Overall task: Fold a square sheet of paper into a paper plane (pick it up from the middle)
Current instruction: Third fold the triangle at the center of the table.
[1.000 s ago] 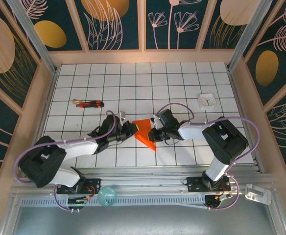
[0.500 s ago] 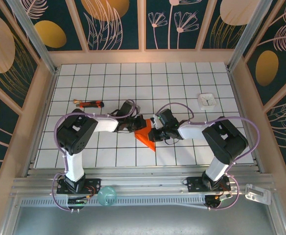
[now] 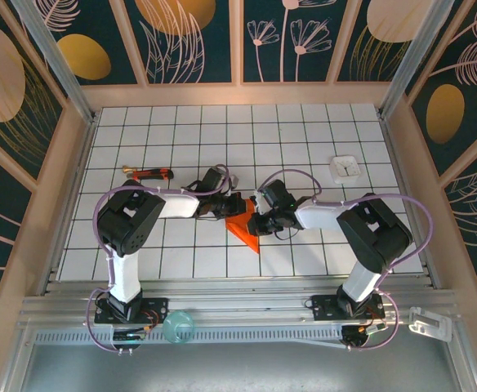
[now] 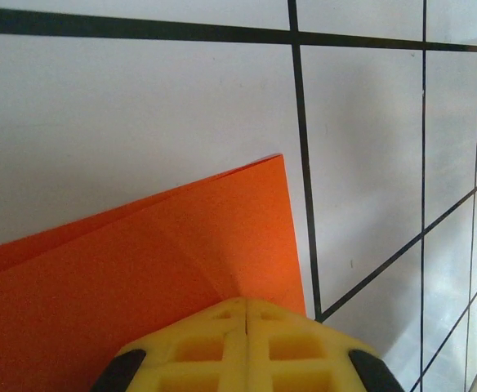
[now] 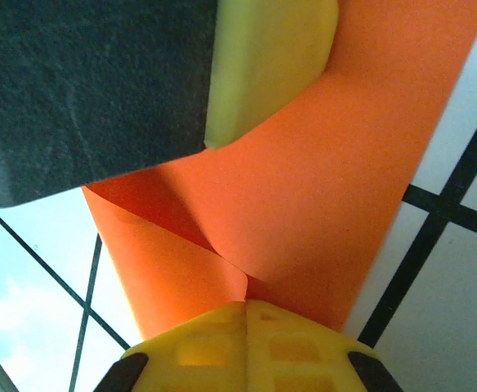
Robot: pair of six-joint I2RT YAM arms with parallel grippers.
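The part-folded orange sheet of paper (image 3: 243,225) is seen at mid-table (image 3: 304,139), between the two arms. The left gripper (image 3: 225,207) is clenched, fingertips (image 4: 214,343) met and laid on the sheet near its corner; whether paper is pinched cannot be told. The right gripper (image 3: 256,219) is clamped on a raised fold of the sheet, yellow pads (image 5: 287,351) met.

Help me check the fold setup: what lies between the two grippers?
The folded orange-red paper lies between the left gripper and the right gripper, both touching it; the top external view shows this.
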